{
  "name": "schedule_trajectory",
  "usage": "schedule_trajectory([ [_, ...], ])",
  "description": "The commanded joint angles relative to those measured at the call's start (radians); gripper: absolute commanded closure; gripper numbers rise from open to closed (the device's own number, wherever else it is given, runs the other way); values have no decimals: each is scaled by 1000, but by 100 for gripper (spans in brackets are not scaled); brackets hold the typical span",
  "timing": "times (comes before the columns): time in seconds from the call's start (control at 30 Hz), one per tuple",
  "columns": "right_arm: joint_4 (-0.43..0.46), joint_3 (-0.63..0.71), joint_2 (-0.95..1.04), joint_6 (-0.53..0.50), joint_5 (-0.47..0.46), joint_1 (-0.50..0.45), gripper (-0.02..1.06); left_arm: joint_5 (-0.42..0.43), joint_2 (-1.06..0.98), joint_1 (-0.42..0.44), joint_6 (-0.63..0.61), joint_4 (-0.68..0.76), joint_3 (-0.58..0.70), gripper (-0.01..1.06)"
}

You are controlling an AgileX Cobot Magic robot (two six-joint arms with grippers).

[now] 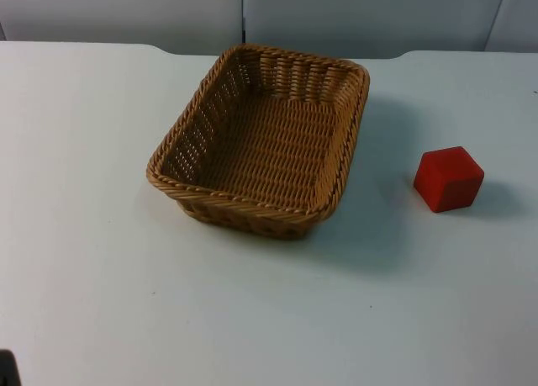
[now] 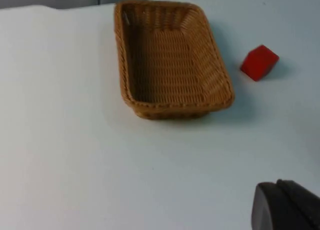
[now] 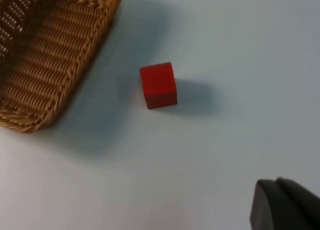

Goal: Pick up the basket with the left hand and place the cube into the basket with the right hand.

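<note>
A: Start near. What sits closest to us on the table [image 1: 101,302]?

B: Bare white top. Then the wicker basket [image 1: 262,142] near the middle, flat on the surface and empty, its long axis running away towards the grey partition wall [image 1: 370,16]. The red cube [image 1: 448,178] rests on the table to the basket's right, apart from it, not touching.

A: And the grippers?

B: Both are up and back from the objects. The left wrist view looks down on the basket [image 2: 170,59] with the cube [image 2: 259,62] off to its right; one dark fingertip of the left gripper [image 2: 285,205] shows at the edge. The right wrist view has the cube [image 3: 158,84] almost centred, the basket's corner [image 3: 50,64] beside it, and a fingertip of the right gripper [image 3: 285,205]. Whether either pair of jaws is apart or together — I cannot tell.

A: So nothing is done yet?

B: By my reading, no: basket on the table, cube outside it.

A: What could go wrong?

B: The basket's wall slopes and the weave is ridged — a pinch on the rim could slip, or the basket could tilt once lifted from one side. The cube sits turned at an angle to the table edge; fingers closing across its corners could twist or push it away. And a tilted basket could let the cube slide out.
</note>
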Motion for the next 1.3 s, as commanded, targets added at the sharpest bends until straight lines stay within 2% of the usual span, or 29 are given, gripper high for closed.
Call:
schedule_trajectory([
  [0.0,-3,-8,-4,3,2,1,105,24,77,3,11,-34,-17,105],
  [0.27,-3,-8,-4,5,4,1,105,28,354,3,33,-69,-18,105],
  [0.33,-3,-8,-4,5,4,1,105,-28,449,3,128,-123,-18,105],
  [0.4,-3,-8,-4,5,4,1,105,-114,563,3,171,-219,-18,105],
  [0.43,-3,-8,-4,5,4,1,105,-114,563,3,171,-219,-18,105],
  [0.53,-3,-8,-4,5,4,1,105,-191,707,3,257,-359,-32,105],
  [0.57,-3,-8,-4,5,4,1,105,-194,758,3,300,-379,-45,105],
  [0.77,1,-8,-4,5,16,1,105,-201,958,3,344,-331,-119,104],
  [0.87,4,-8,-4,5,51,1,105,-185,1066,3,374,-327,-156,103],
  [1.07,7,-8,-4,9,72,1,105,-214,1152,3,439,-365,-197,103],
  [1.17,29,-8,-4,9,72,1,105,-223,1176,3,503,-438,-229,103],
  [1.27,39,-8,-4,9,72,1,105,-217,1188,3,507,-447,-258,103],
])
